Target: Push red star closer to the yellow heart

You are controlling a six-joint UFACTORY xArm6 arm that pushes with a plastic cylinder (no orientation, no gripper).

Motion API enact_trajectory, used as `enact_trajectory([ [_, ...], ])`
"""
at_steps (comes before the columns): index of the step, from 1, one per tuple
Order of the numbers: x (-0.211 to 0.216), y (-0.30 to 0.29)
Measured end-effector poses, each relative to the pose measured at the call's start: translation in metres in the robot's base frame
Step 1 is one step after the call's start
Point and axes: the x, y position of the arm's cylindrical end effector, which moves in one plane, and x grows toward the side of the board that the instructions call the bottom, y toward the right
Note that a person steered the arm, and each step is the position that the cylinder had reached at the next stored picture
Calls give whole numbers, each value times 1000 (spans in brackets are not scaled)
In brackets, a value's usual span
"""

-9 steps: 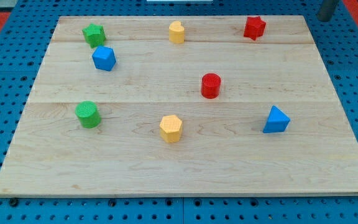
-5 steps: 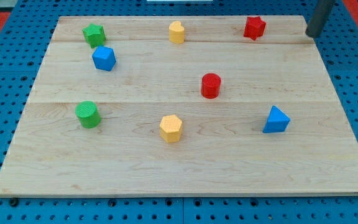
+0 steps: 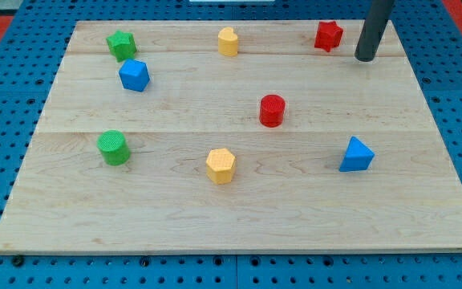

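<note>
My tip (image 3: 365, 58) just right of red star (image 3: 328, 35)

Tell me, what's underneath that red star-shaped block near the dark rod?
The red star-shaped block rests directly on the pale wooden board. The patch of wood beneath it is covered, so unseen. My tip stands just to the view's right, not touching it.

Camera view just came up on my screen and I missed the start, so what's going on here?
An arm with a dark rod is working on a wooden board of coloured blocks. My tip sits near the view's top right, just right of the red star, apart from it. The yellow heart lies further left along the same top row, so the star has not yet been pushed toward it.
</note>
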Motion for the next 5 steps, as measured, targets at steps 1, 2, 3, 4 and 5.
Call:
enact_trajectory([
  [1,15,-55],
  [2,28,-80],
  [3,29,-83],
  [4,28,-97],
  [5,21,-84],
])
